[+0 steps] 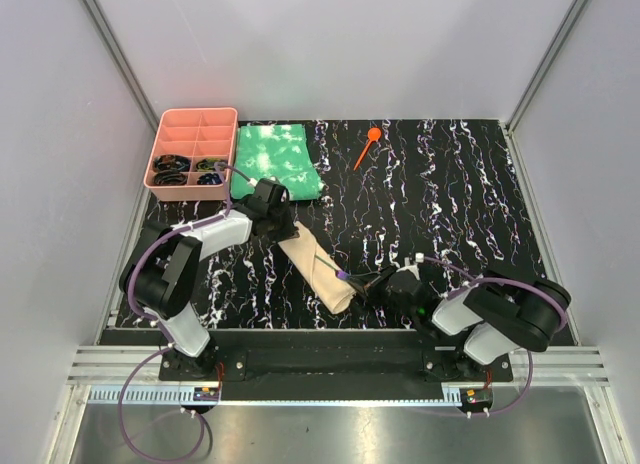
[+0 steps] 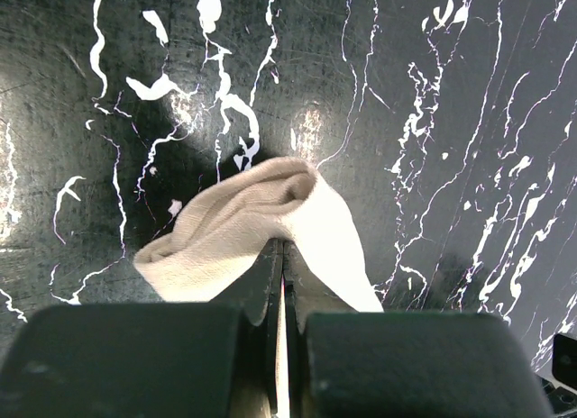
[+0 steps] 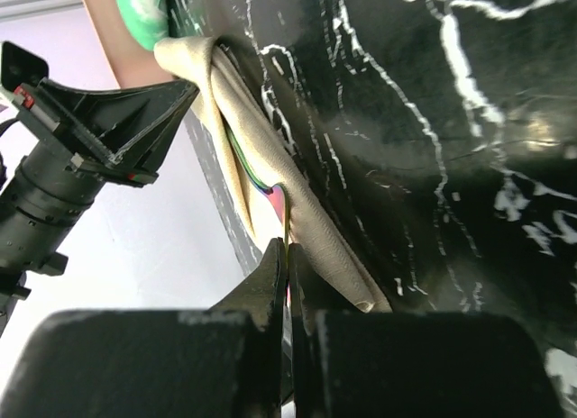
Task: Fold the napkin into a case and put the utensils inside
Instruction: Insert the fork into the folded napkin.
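Observation:
The tan napkin (image 1: 318, 270) lies folded into a long narrow shape at the near middle of the table. My left gripper (image 1: 281, 222) is shut on its far end; in the left wrist view the cloth (image 2: 252, 222) bunches out from the closed gripper (image 2: 283, 249). My right gripper (image 1: 376, 281) is shut on the slim blue/teal utensil (image 1: 345, 275), whose tip lies over the napkin's middle. In the right wrist view the utensil (image 3: 269, 186) runs from the gripper (image 3: 288, 249) into the napkin's (image 3: 329, 233) fold. The orange spoon (image 1: 367, 147) lies alone at the far middle.
A green-and-white mottled cloth (image 1: 275, 161) lies at the far left. A pink divided tray (image 1: 193, 116) with small dark items stands beside it. The left arm's camera mount (image 3: 99, 121) shows in the right wrist view. Walls enclose the table.

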`<state>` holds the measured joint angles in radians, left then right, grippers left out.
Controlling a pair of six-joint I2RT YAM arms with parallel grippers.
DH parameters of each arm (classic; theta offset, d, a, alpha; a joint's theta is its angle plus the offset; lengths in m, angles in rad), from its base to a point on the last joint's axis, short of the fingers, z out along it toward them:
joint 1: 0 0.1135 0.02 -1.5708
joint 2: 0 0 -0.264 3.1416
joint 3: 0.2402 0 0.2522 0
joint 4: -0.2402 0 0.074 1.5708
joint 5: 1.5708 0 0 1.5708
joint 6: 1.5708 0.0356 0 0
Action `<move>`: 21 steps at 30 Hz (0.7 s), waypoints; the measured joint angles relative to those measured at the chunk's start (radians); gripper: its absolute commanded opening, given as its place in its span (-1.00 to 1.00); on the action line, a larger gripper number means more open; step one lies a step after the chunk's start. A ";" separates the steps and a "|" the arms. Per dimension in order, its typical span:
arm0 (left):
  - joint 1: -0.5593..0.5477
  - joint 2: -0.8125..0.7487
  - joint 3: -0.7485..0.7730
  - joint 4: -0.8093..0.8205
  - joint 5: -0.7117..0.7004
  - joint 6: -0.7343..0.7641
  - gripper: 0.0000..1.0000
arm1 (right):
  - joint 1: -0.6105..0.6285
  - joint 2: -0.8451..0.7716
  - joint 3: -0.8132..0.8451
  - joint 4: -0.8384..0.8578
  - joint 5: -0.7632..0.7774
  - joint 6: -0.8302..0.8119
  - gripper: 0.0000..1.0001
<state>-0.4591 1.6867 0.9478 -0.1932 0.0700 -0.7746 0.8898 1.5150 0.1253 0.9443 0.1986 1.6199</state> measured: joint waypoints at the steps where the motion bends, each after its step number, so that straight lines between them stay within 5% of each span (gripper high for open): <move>1: 0.000 0.000 0.000 0.000 0.000 0.000 -1.00 | 0.002 0.009 0.000 0.017 -0.001 0.000 -0.74; 3: 0.000 -0.001 0.000 -0.001 0.000 0.001 -1.00 | 0.004 0.004 0.002 0.021 -0.001 -0.002 -0.43; 7: 0.000 -0.025 0.000 -0.017 -0.004 0.016 -1.00 | 0.007 -0.087 0.030 -0.112 -0.017 -0.031 -0.14; 14: 0.000 -0.156 -0.006 -0.055 -0.018 0.041 -1.00 | 0.008 -0.268 0.148 -0.417 -0.061 -0.157 -0.25; 21: 0.000 -0.177 -0.024 -0.061 -0.018 0.045 -1.00 | 0.009 -0.191 0.188 -0.530 -0.136 -0.239 -0.71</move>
<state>-0.4595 1.5097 0.9234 -0.2546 0.0521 -0.7296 0.8986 1.3239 0.3138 0.4145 0.0624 1.3808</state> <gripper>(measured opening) 0.004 0.222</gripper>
